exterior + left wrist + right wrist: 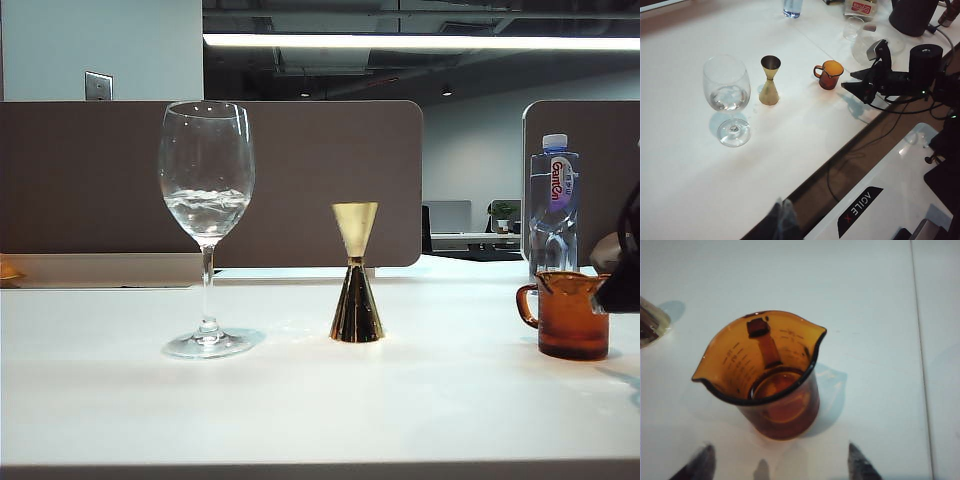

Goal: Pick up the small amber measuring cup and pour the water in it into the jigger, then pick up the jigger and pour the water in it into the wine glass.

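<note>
Your right hand (780, 462) is spread apart just beside the small amber measuring cup (567, 315), which stands on the worktop (300, 400). Jigger (356, 272) is mid-worktop, with the wine glass (207, 228) further left holding water (206, 208). Left hand is out of shot.

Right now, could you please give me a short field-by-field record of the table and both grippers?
wine glass: upright at the exterior view's left, holding water in its bowl
jigger: upright mid-table, untouched
small amber measuring cup: upright at the right, some water visible low inside it from the right wrist view
right gripper: open, fingertips either side of the cup, not touching it
left gripper: only a blurred tip in view, off the table's near edge, away from all three vessels
blue-capped bottle: standing behind the cup
</note>
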Available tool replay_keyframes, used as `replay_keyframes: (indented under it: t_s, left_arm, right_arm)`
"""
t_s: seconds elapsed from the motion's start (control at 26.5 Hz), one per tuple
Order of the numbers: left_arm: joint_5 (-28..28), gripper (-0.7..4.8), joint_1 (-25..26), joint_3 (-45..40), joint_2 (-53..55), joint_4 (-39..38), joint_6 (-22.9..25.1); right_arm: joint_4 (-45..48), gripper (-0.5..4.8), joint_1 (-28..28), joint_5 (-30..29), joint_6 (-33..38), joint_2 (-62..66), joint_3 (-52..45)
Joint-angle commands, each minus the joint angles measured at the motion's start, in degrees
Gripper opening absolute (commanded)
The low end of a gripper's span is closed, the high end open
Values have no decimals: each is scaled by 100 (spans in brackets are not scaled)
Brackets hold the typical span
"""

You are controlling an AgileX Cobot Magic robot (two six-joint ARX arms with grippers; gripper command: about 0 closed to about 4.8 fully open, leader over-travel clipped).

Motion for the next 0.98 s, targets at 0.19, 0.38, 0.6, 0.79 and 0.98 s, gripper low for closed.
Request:
replay_keyframes:
  t_s: [0.19,0.38,0.6,0.79,0.98]
  left_arm:
    - [4,-2,4,17,2,-33,24]
    - [4,-2,4,17,2,-33,24]
    - [4,-2,4,17,2,-33,24]
    - [4,-2,4,17,2,-33,24]
    - [4,-2,4,17,2,-33,24]
  right_arm:
    - [966,383,2,-28,-175,627,46]
    - [1515,383,4,-52,-181,1108,46]
    - [2031,383,9,-90,-229,1628,118]
    - [2094,383,144,-155,-463,2081,437]
    - [2162,382,367,-133,-835,2785,796]
